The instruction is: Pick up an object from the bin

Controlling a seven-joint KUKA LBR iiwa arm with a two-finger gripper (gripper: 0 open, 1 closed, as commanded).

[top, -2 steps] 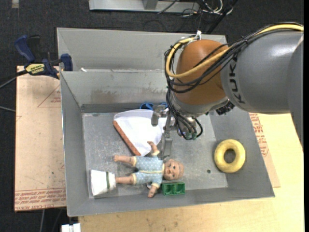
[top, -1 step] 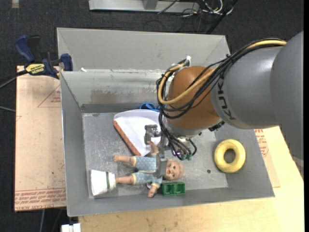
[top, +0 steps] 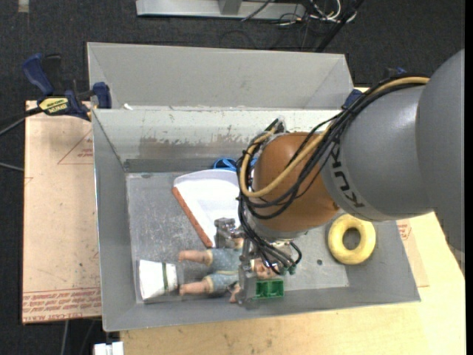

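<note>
Camera view | hand [top: 233,266] spread apart over doll [top: 211,260] | tan limbs, blue denim | bin [top: 111,220] front

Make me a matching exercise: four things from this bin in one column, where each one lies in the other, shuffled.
Things:
1. yellow ring
2. doll
3. white sheet with orange edge
4. blue thing

Places:
a. middle of the bin
b. right side
c. towards the back wall, beyond the sheet
d. front left, lying flat

Pairs: 1-b, 2-d, 3-a, 4-c.
</note>
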